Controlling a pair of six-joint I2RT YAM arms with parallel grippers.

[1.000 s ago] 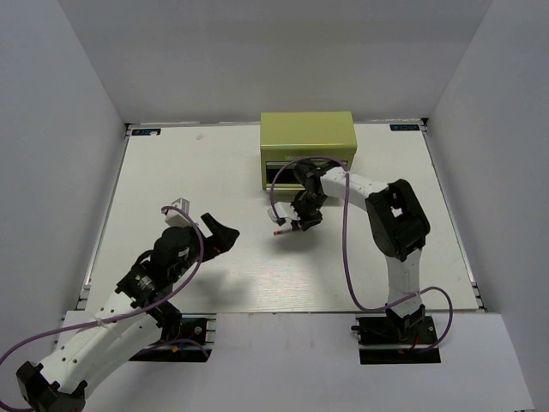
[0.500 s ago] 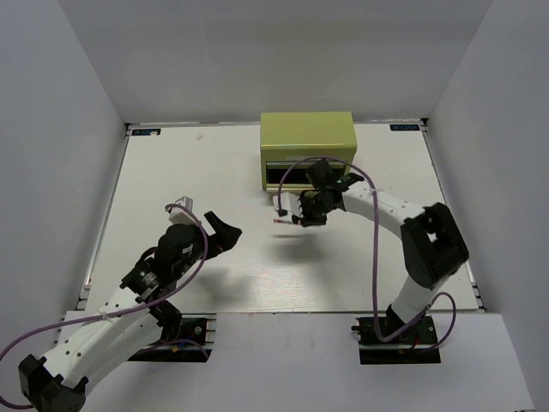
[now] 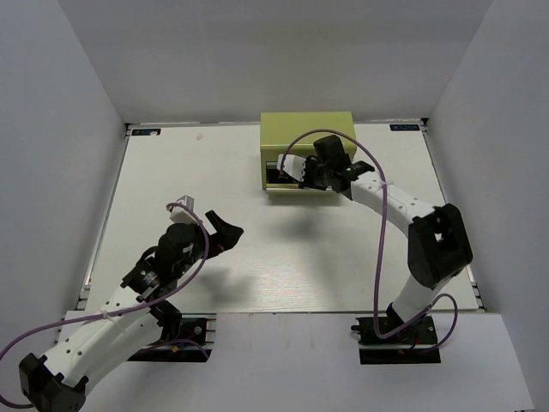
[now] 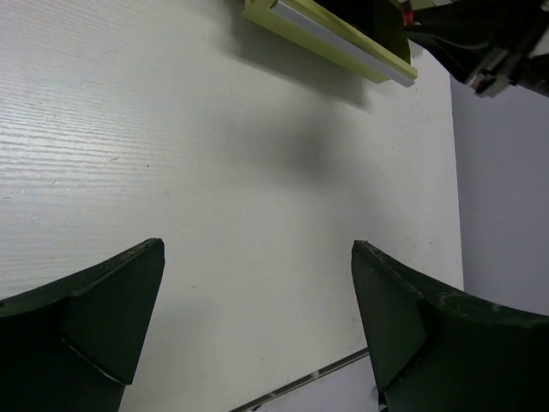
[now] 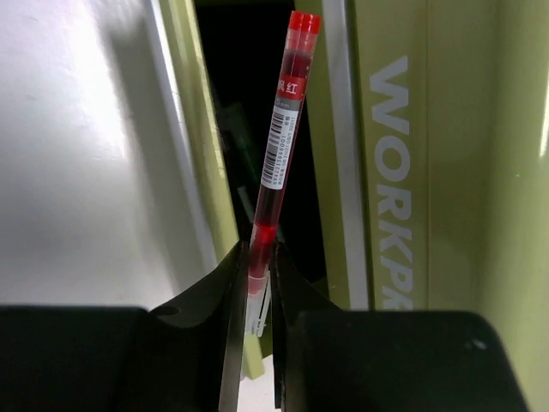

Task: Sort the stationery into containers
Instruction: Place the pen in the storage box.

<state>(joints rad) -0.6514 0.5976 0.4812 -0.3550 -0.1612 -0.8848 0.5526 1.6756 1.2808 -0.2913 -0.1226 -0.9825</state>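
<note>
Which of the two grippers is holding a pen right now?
The right gripper: it is shut on the red pen at the dark opening of the olive-green cabinet. The left gripper is open and empty above the table.

White capital letters "WORKP" run sideways along the front of the olive-green cabinet (image 5: pixel 403 172) in the right wrist view; the rest of the word is hidden. The red pen (image 5: pixel 273 193) carries a white label (image 5: pixel 283 129) with a barcode and digits too small to read, and the Chinese character 红 next to it. In the top view, two blue stickers (image 3: pixel 146 131) sit at the far corners of the bench (image 3: pixel 197 257), their print illegible.
</note>
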